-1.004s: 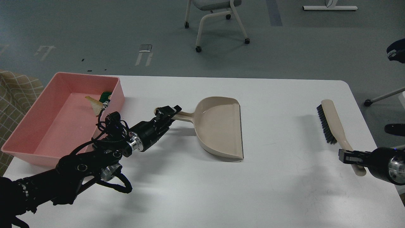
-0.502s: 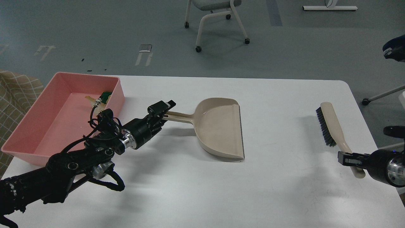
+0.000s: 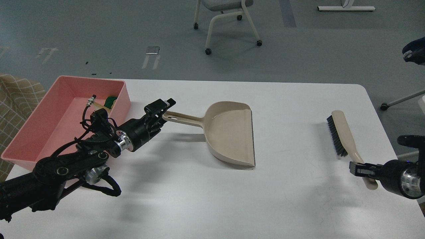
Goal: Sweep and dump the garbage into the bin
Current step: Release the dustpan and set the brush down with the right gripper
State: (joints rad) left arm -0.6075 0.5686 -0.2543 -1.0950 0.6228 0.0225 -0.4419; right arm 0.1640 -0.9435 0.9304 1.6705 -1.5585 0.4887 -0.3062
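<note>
head view: left gripper sits at the tip of the dustpan handle, jaws apart, grip unclear. right gripper is clamped on the brush handle. dustpan and brush rest on the table, well apart. garbage lies in the far corner of the pink bin at left

No readable text, labels, brands or numbers anywhere in my view. Checked the bin, dustpan, brush and table: all plain surfaces, no markings. Floor marks behind the table are just tape patches, no lettering I can make out.
</note>
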